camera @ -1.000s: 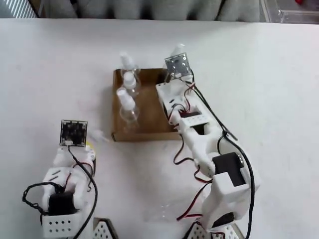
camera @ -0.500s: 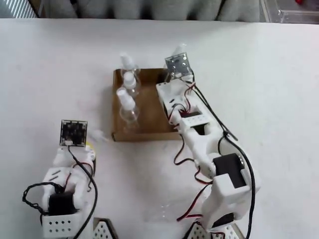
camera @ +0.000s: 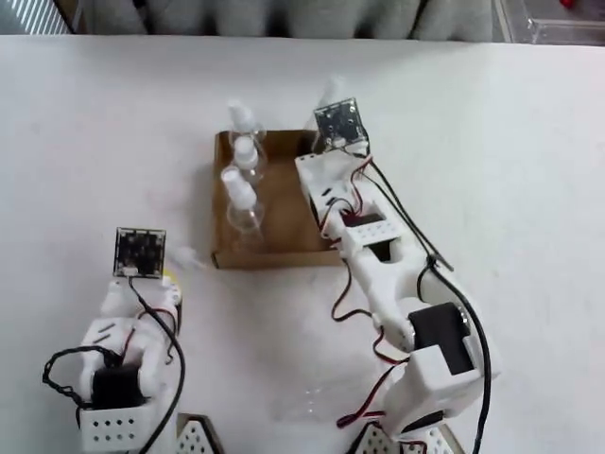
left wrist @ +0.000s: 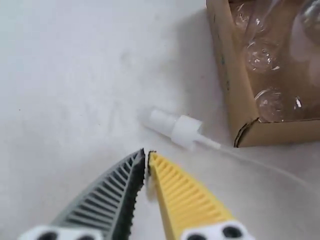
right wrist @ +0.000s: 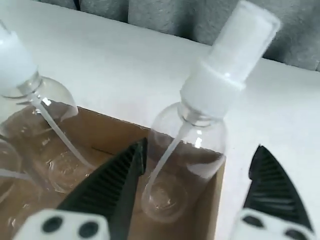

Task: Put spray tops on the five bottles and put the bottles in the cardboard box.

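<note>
Four capped clear plastic bottles in the brown cardboard box, right gripper spread wide around one. Left gripper is pinched together, empty, by the loose white spray top. The fifth bottle is still to go.

Ok so left arm tucked back near its base, left pincer pinched shut, tips touching. Right arm stretched way out forward, right pincer spread wide, 2 fingers well apart.

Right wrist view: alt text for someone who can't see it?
A clear bottle with a white spray top stands in a corner of the cardboard box, between the black fingers of the open gripper. A second bottle stands beside it.
</note>
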Robot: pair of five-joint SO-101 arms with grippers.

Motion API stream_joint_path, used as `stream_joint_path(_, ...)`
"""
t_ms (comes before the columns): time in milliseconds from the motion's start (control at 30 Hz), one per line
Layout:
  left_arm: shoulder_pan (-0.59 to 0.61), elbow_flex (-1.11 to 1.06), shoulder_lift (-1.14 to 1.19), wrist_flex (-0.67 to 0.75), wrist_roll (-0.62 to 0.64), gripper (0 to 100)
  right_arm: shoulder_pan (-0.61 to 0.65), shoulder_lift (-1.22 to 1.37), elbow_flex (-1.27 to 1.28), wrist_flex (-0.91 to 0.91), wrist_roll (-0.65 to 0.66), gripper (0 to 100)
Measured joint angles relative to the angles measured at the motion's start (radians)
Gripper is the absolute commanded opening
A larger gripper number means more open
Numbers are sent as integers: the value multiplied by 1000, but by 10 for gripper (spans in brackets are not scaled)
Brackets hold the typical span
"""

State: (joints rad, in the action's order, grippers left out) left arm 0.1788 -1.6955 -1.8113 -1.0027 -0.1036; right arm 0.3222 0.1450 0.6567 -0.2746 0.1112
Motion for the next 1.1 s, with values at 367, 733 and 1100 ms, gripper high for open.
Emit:
stream_joint_path(367, 0, 0, 0, 0, 0, 23, 0, 0, 20, 0, 0, 276)
stream_joint_path(733, 0, 0, 0, 0, 0, 23, 0, -8, 41, 0, 0, 279)
stream_joint_path(1100, 0, 0, 0, 0, 0, 23, 2, -9, 77, 0, 0, 279)
